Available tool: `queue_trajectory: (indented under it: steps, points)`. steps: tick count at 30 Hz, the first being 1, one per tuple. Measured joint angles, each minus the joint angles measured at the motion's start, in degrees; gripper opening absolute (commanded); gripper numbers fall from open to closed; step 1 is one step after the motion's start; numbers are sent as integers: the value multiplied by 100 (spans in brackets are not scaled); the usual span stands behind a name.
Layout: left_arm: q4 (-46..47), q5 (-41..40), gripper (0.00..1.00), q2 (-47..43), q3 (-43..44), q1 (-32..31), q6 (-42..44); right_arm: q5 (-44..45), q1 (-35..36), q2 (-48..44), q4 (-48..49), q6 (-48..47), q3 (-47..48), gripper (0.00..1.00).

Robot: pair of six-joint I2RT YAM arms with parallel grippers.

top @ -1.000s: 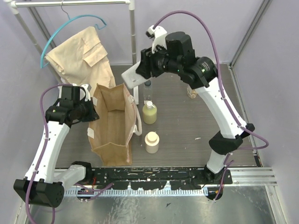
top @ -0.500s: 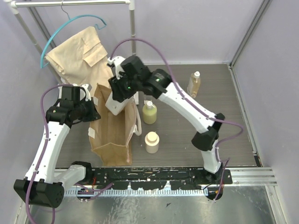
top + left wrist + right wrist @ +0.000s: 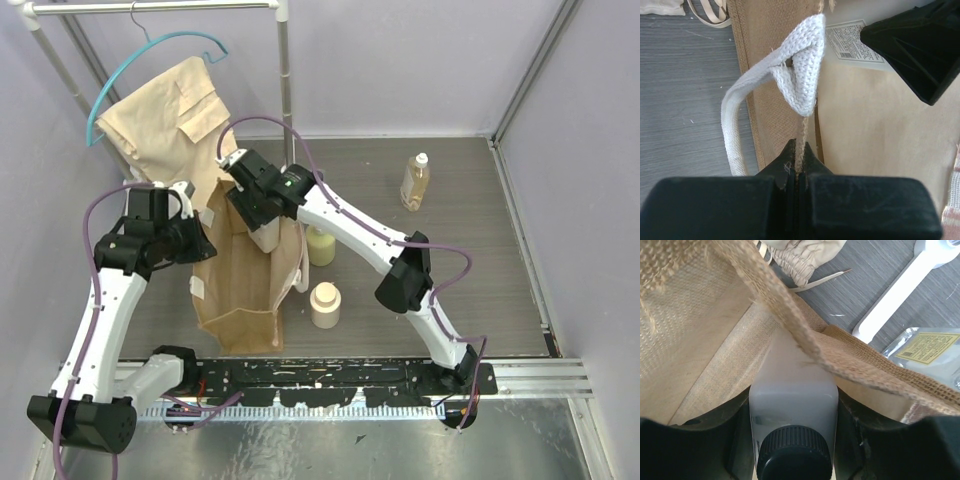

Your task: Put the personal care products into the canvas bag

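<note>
The canvas bag (image 3: 238,300) stands upright left of centre, mouth open. My left gripper (image 3: 201,243) is shut on its left rim (image 3: 801,131), beside the pale strap handle (image 3: 795,75). My right gripper (image 3: 262,230) is shut on the white bottle with dark cap (image 3: 792,395) and holds it cap-up inside the bag's mouth, below the burlap rim (image 3: 790,325). The yellow-green bottle (image 3: 320,246) and the squat cream bottle (image 3: 324,305) stand right of the bag. The amber bottle (image 3: 415,181) stands at the back right. The clear bottle is hidden behind the right arm in the top view.
A beige garment (image 3: 175,120) hangs on a teal hanger (image 3: 150,50) from a white rack (image 3: 285,90) behind the bag. The rack's white foot (image 3: 900,290) lies just beyond the bag's rim. Purple walls close in the back and both sides.
My right arm has swung left and down from above the bottles, carrying the white bottle into the bag's mouth. The left gripper has kept its hold on the rim.
</note>
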Motion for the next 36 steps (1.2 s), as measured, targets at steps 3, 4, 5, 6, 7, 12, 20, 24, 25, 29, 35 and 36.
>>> queue_trajectory:
  steps: [3,4,5,6,7,12,20,24,25,29,35,36]
  points:
    - [0,24,0,-72,-26,0,-17,192,37,24,31,-90,0,1]
    - [4,28,0,-92,-37,0,-20,229,46,46,46,-118,0,1]
    - [15,33,0,-120,-79,0,-20,251,57,76,68,-142,2,1]
    - [17,35,0,-138,-114,0,-20,256,72,114,85,-164,9,1]
    - [26,39,0,-146,-144,0,-20,249,83,162,103,-184,13,1]
    - [149,44,0,-153,-306,0,-39,216,107,474,199,-258,2,1]
    - [280,114,0,-151,-448,0,-103,214,103,706,459,-343,-129,1]
    - [315,151,0,-151,-463,0,-142,238,103,708,634,-385,-275,9]
    - [323,155,0,-151,-466,0,-149,247,103,706,713,-396,-321,14]
    - [334,160,0,-151,-466,0,-164,273,103,649,940,-407,-503,47]
    - [341,173,0,-151,-466,0,-175,411,103,627,1095,-380,-623,87]
    - [341,173,0,-151,-466,0,-177,444,103,627,1099,-378,-634,91]
